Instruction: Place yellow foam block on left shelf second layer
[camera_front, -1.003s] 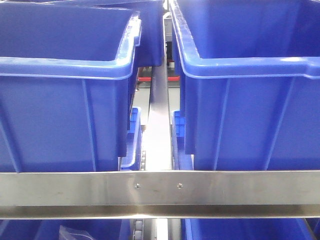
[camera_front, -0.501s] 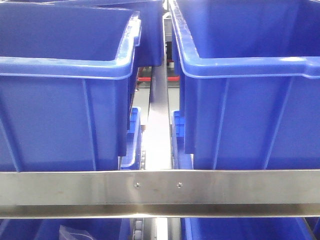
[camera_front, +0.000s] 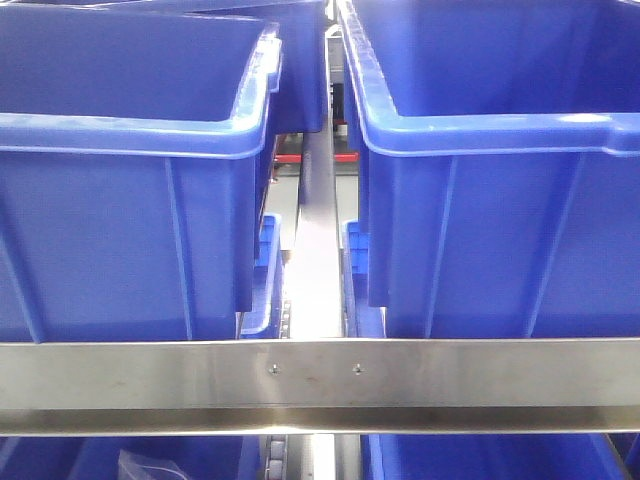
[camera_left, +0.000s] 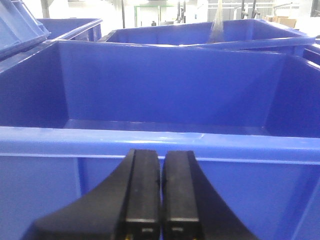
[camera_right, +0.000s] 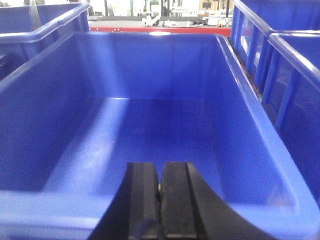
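My left gripper is closed on nothing and my right gripper on the yellow foam block, each poised at the near rim of a blue bin, the right's bin roomy inside; only the right wrist view shows a bit of the yellow foam block.

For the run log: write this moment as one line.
left pincer: shut, empty, facing blue bin | right pincer: shut, over empty bin | yellow foam block: in right pincer, barely visible

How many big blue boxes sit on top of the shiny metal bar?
2. One blue bin on the left and one blue bin on the right, above the metal bar. More blue edges peek behind and below, so others may be partly hidden.
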